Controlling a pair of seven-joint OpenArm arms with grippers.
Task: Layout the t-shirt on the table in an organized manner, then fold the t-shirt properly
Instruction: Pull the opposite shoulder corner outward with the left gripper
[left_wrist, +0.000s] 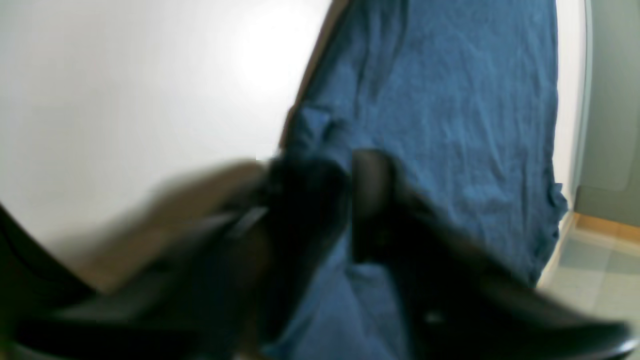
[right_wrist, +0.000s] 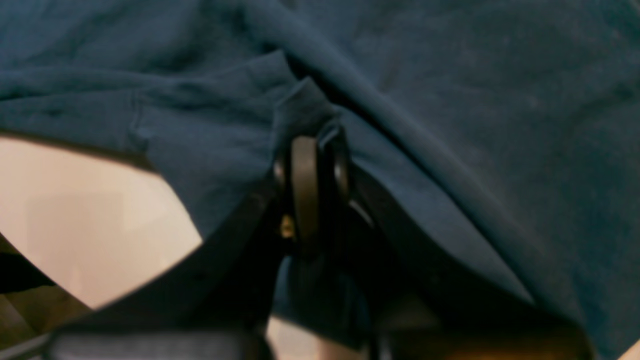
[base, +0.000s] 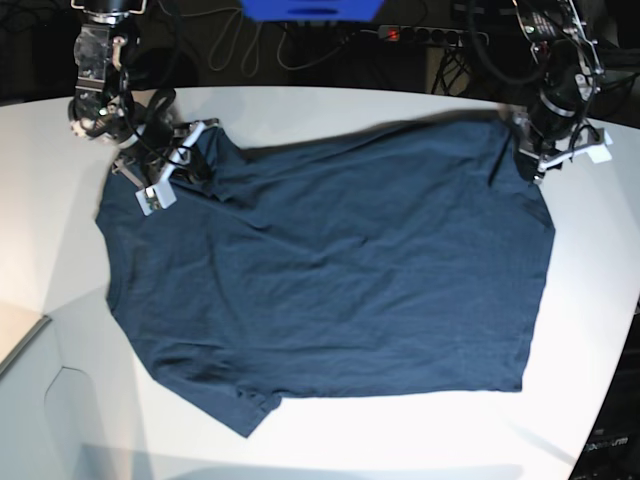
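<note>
1. Left wrist view: we see the left gripper (left_wrist: 350, 200), blurred, its dark fingers nearly together over an edge of the t-shirt (left_wrist: 450, 125); we cannot tell whether cloth is pinched. The white table (left_wrist: 125, 100) lies beside the shirt.
2. Right wrist view: we see the right gripper (right_wrist: 312, 165) clamped on a raised fold of shirt cloth.
3. Base view: we see the shirt spread nearly flat across the table, each gripper at a far corner.
</note>
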